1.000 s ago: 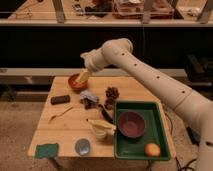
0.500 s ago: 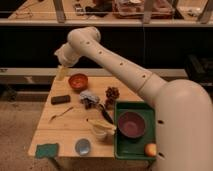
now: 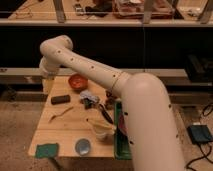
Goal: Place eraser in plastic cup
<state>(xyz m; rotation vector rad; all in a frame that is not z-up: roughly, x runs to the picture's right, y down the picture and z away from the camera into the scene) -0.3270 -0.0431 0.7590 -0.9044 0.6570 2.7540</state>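
Eraser [image 3: 60, 99] and gripper [image 3: 48, 84] are not yet together. The jaws hang spread and empty at the far left edge of the table [image 3: 67, 131], well above the wood as far as I can make out.

Just to the near right of them lies the eraser itself, a small flat black rectangular block. It rests on its broad face with its long side running left to right, on the left half of the table. The orange bowl [image 3: 77, 81] sits farther back and to its right.

I would expect the block to be light, stiff with a slight rubbery give, grippy rather than slippery, and not at all fragile. Being so low, it wants the fingers brought down close to the wood and closed across its short width at the middle.

Farther out, the plastic cup [image 3: 83, 146], small, round and grey-blue, stands at the near edge, well apart from the eraser. A teal pad [image 3: 46, 150] lies to its left and a white vessel [image 3: 101, 131] stands to its right. The arm [image 3: 145, 110] fills the right of the view.
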